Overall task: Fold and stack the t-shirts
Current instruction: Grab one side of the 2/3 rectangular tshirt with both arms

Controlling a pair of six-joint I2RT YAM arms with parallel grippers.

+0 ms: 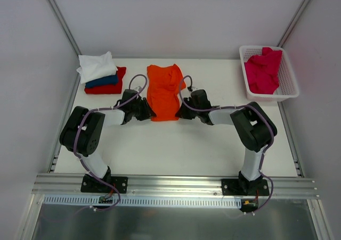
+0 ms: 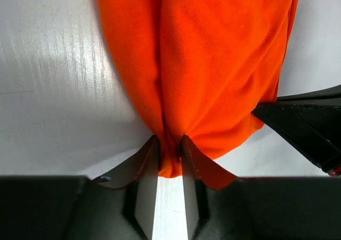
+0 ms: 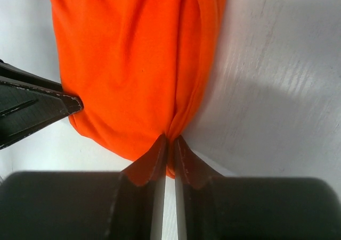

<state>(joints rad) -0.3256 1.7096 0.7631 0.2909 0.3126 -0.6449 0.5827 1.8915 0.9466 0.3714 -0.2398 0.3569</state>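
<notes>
left pincer [image 2: 169, 144] and right pincer [image 3: 170, 140] are each closed tight on a near corner of the bright orange soft cloth t-shirt [image 1: 165, 91], which lies on the white surface [image 1: 176, 144].

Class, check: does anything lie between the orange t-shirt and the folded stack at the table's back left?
No object lies on the table between the orange t-shirt and the stack; only the left arm's cable loops above that gap.

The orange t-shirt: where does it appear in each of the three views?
Top external: orange t-shirt, centre of the table, between left end effector and right end effector.
Left wrist: upper centre, edge pinched at the bottom.
Right wrist: upper left, edge pinched likewise.
Shared landmark: the shirt's near edge, gripped at both corners.
</notes>
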